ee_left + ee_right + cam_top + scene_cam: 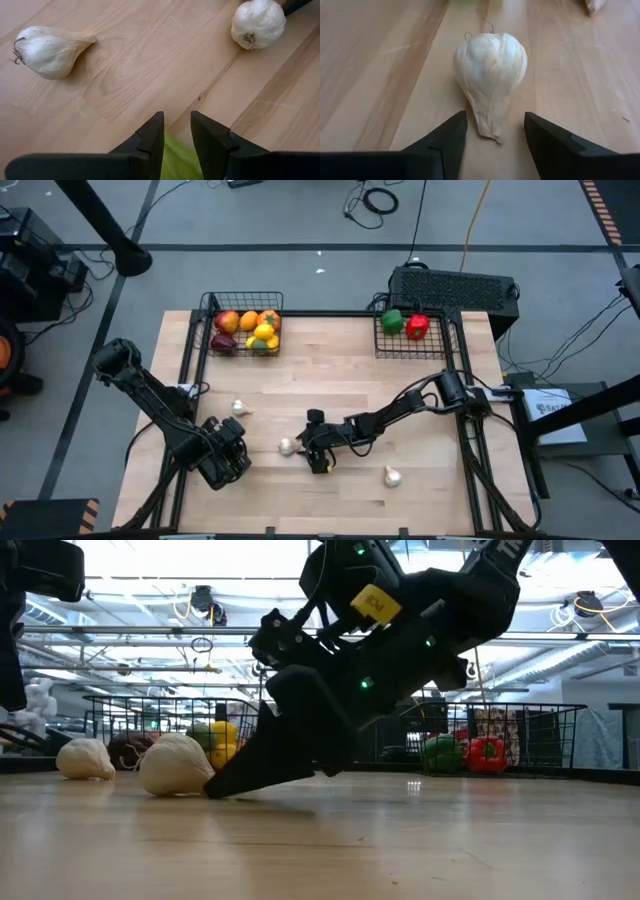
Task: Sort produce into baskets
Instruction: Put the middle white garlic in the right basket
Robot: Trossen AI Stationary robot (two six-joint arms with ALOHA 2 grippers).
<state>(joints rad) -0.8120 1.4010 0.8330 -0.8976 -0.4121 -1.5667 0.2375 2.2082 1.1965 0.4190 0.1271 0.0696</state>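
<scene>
The right pincer (305, 448) lay low over the middle of the tabletop (330, 365), toward the near edge, its fingers parted on either side of the tapered end of a garlic bulb (490, 70). The fingers were spread and not yet pressed against the bulb, which rested on the wood.

The left pincer (228, 457) sat near the near-left corner, part open above a green piece (177, 160) visible between its fingers. A second garlic bulb (238, 408) lay just beyond it, toward the left edge. A third garlic bulb (393, 476) lay near the near edge, right of centre, well apart from both pincers.

The left basket (212, 305) stood at the far-left corner and held red, orange and yellow fruit (262, 335). The right basket (382, 340) stood at the far-right corner and held a green pepper (392, 321) beside a red pepper (417, 328), the two touching. A black box (455, 288) sat just behind the right basket, off the far edge.
</scene>
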